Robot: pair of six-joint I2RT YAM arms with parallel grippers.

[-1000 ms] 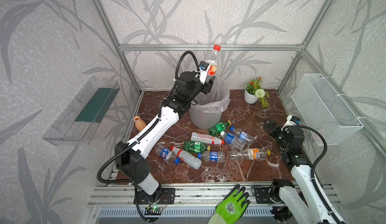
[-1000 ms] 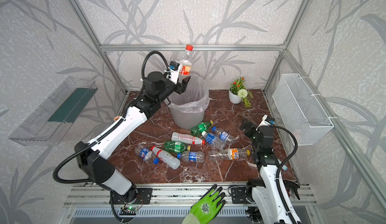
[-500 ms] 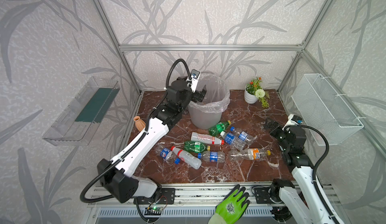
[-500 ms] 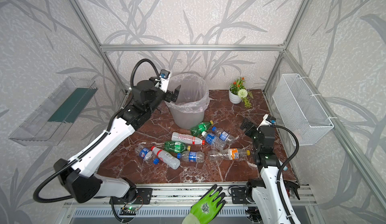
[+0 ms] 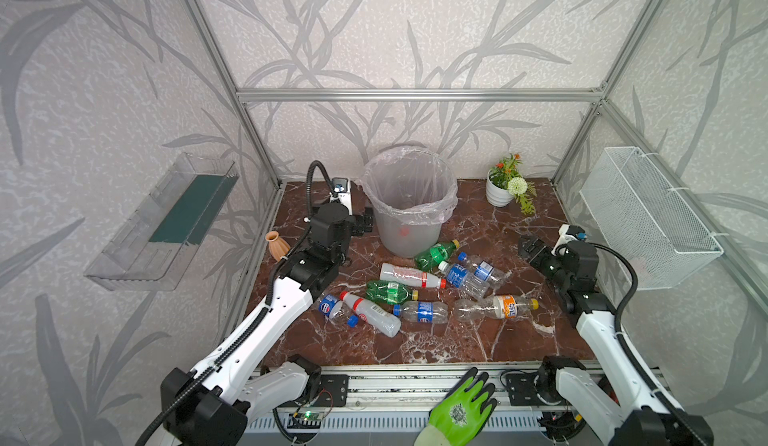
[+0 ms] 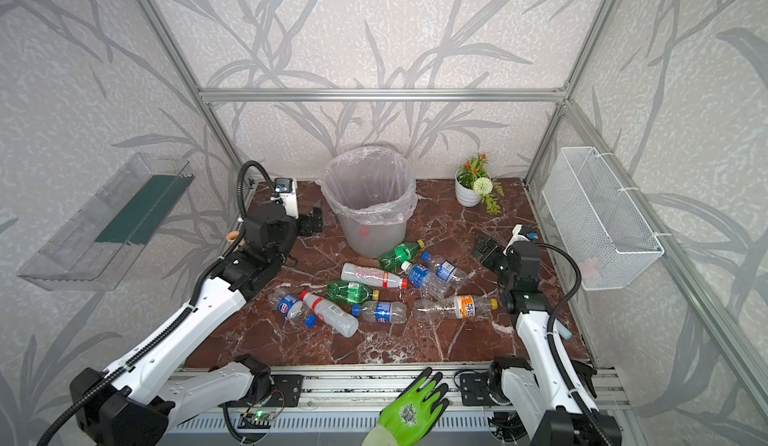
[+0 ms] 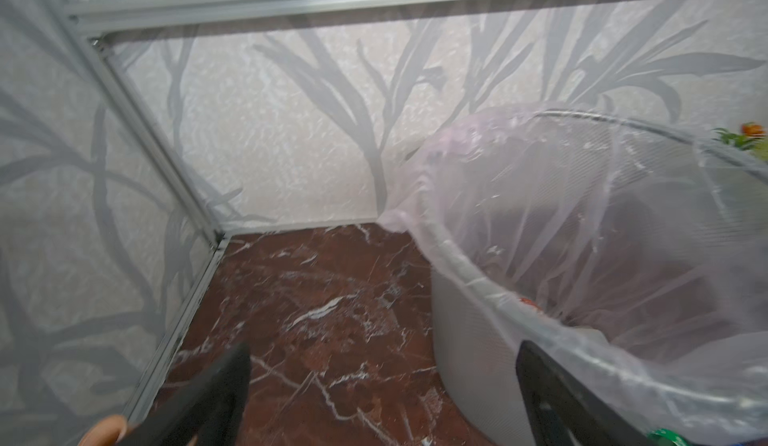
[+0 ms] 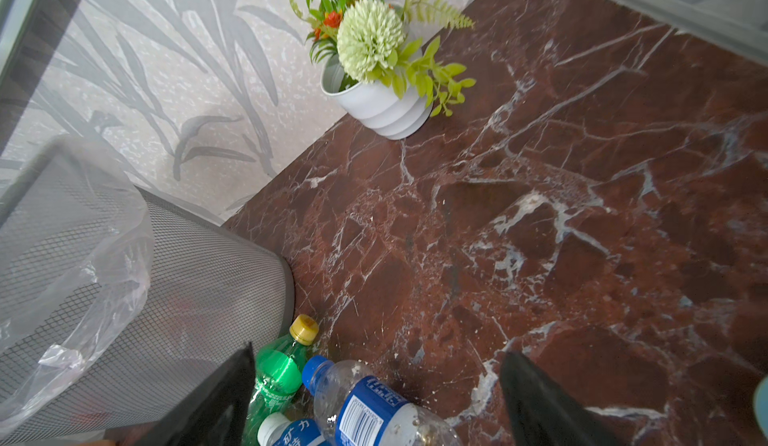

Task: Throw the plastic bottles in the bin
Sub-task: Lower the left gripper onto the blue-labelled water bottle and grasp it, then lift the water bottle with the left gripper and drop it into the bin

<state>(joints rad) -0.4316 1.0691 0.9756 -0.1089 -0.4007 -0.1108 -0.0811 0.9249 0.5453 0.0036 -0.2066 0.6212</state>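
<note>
Bottles (image 5: 419,311) lie scattered on the floor (image 5: 457,340) before the bin (image 5: 409,219). My left gripper (image 5: 367,223), apart and empty, hangs beside the bin. My right gripper (image 5: 528,249), apart too, faces the pile. Next, I judge: straddle one bottle, close.

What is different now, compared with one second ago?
The left tool let go of the red-capped bottle over the bin, then drew back and down beside it, open and empty. The right tool and the floor bottles stayed put.
</note>
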